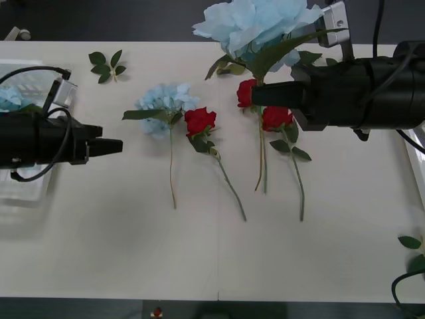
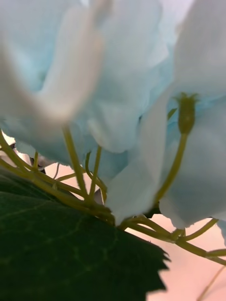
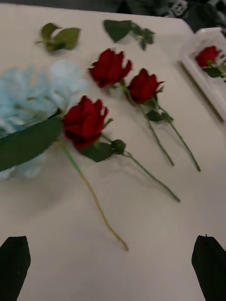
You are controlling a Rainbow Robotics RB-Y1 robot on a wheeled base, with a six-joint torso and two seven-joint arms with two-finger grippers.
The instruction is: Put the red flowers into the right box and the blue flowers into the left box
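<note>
Surface: a pale table (image 1: 199, 252) with a dark strip of room beyond its far edge.
Hidden or cut off: the left box (image 1: 20, 80) is largely covered by the left arm, only slotted wall, rim and a blue flower showing; the right box (image 3: 207, 80) is cut by the picture edge, one rose lying in it.
Right gripper (image 1: 255, 95): raised over the table near the lying roses, carrying a blue flower (image 1: 255, 26); the fingers are shut on its stem.
Left gripper (image 3: 113, 263): just beside the left box, well above the table, black fingers (image 3: 14, 263) spread wide with nothing between.
Red flowers on the table (image 1: 200, 121): three, blooms toward the far edge, stems running back toward the robot.
Blue flower on the table (image 1: 163, 106): touching the nearest rose, stem pointing toward the robot.
Leaf sprig (image 1: 106, 65): on the table, between the left box and the lying blue flower.
</note>
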